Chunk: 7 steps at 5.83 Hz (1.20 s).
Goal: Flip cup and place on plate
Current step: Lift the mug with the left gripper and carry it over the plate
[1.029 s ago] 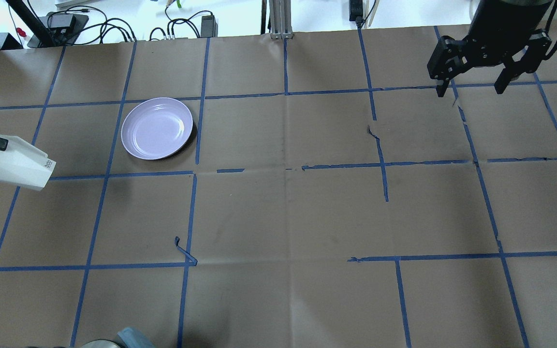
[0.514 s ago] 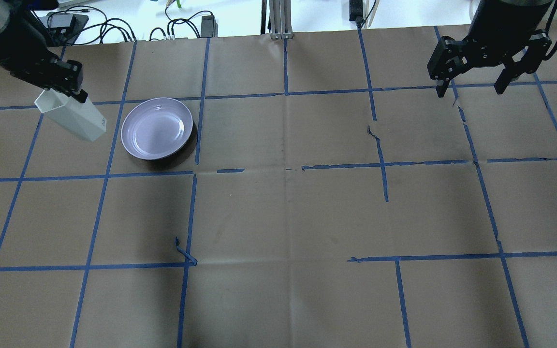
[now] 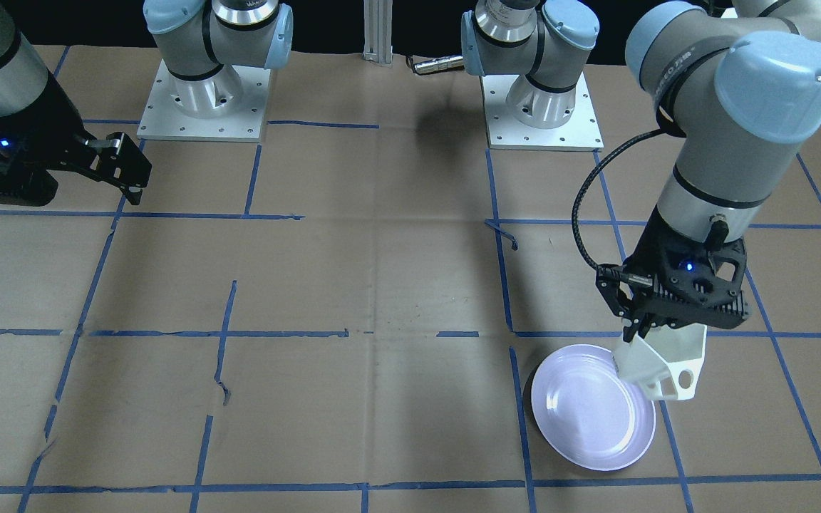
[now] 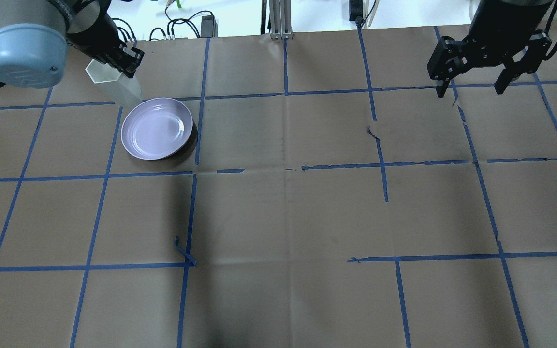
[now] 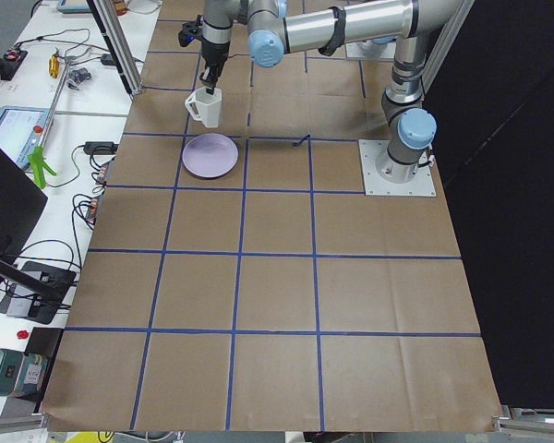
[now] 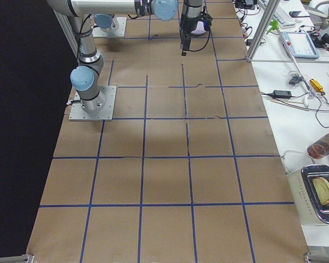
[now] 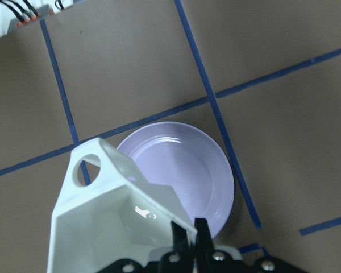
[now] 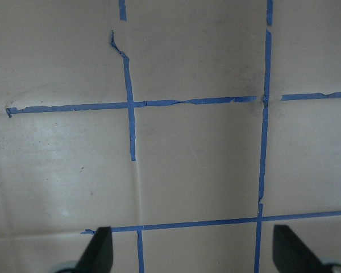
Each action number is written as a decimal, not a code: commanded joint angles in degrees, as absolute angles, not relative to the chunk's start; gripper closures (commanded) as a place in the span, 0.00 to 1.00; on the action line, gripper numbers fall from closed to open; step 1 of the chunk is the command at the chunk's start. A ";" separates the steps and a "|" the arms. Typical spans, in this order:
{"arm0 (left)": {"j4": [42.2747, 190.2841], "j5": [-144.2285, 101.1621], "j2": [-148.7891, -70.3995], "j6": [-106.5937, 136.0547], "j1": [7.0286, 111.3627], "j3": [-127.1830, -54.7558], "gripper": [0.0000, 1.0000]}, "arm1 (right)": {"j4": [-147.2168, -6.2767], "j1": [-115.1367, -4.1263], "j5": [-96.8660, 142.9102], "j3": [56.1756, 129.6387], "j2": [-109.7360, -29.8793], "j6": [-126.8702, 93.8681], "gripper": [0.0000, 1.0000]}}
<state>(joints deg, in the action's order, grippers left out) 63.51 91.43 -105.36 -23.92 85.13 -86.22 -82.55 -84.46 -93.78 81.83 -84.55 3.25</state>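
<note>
Overhead view: cup (image 4: 118, 89) in left gripper (image 4: 127, 67) hangs at the 11 o'clock rim of plate (image 4: 156, 128), blocking that side. Approach open from 12 round to 9 o'clock; right gripper (image 4: 471, 89) well apart at 3 o'clock.

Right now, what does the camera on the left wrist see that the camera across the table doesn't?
Only the left wrist view looks down into the small white angular cup, open end up, with the left fingers pinching its wall. Only the front-facing view shows parts of both arms, their bolted base plates, and the right arm's fingers far off to the side. Both show the cup, its boxy handle, and the round glossy lavender plate below it.
</note>
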 commanded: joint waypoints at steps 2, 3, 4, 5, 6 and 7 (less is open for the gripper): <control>59.85 91.50 -115.02 -24.26 85.25 -84.72 1.00 | -82.62 -84.46 -93.78 81.83 -84.55 3.25 0.00; 60.03 91.15 -117.31 -24.43 85.17 -85.51 1.00 | -82.53 -84.46 -93.78 81.83 -84.55 3.25 0.00; 60.38 91.32 -119.34 -24.43 85.34 -86.56 1.00 | -82.53 -84.46 -93.78 81.83 -84.55 3.25 0.00; 60.38 91.58 -119.27 -24.52 85.25 -88.40 1.00 | -82.53 -84.46 -93.78 81.83 -84.55 3.25 0.00; 60.38 91.58 -118.48 -24.70 85.17 -89.11 1.00 | -82.62 -84.46 -93.78 81.83 -84.55 3.25 0.00; 60.21 91.67 -118.22 -24.70 85.17 -88.95 0.94 | -82.62 -84.46 -93.78 81.83 -84.55 3.25 0.00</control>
<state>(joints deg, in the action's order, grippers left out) 60.32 91.60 -118.54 -24.65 85.19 -88.78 -82.59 -84.46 -93.78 81.83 -84.55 3.25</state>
